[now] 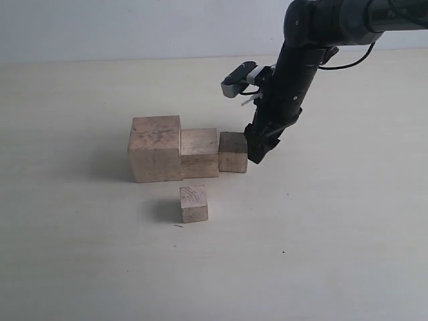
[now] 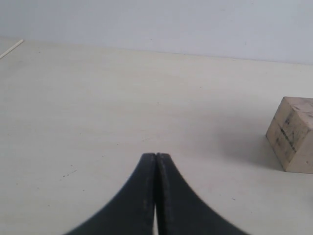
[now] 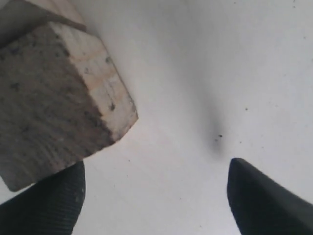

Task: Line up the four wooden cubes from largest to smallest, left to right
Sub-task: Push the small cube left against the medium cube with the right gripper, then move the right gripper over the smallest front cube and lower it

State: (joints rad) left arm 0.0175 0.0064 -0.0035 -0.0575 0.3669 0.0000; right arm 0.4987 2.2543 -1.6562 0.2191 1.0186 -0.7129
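Three of the four wooden cubes stand touching in a row: the largest cube (image 1: 155,148) on the left, a middle-sized cube (image 1: 199,152) beside it, then a smaller cube (image 1: 233,152). A fourth small cube (image 1: 194,204) sits alone in front of the row. My right gripper (image 1: 257,154) hangs low just right of the row's end cube (image 3: 58,98). It is open (image 3: 156,196), with bare table between its fingers and the cube beside one finger (image 3: 49,205). My left gripper (image 2: 156,157) is shut on nothing, and one cube (image 2: 293,134) lies far off to its side.
The pale table (image 1: 334,234) carries only the cubes. The right arm's black links (image 1: 294,73) and wrist camera (image 1: 239,79) rise behind and to the right of the row. The left arm does not show in the exterior view.
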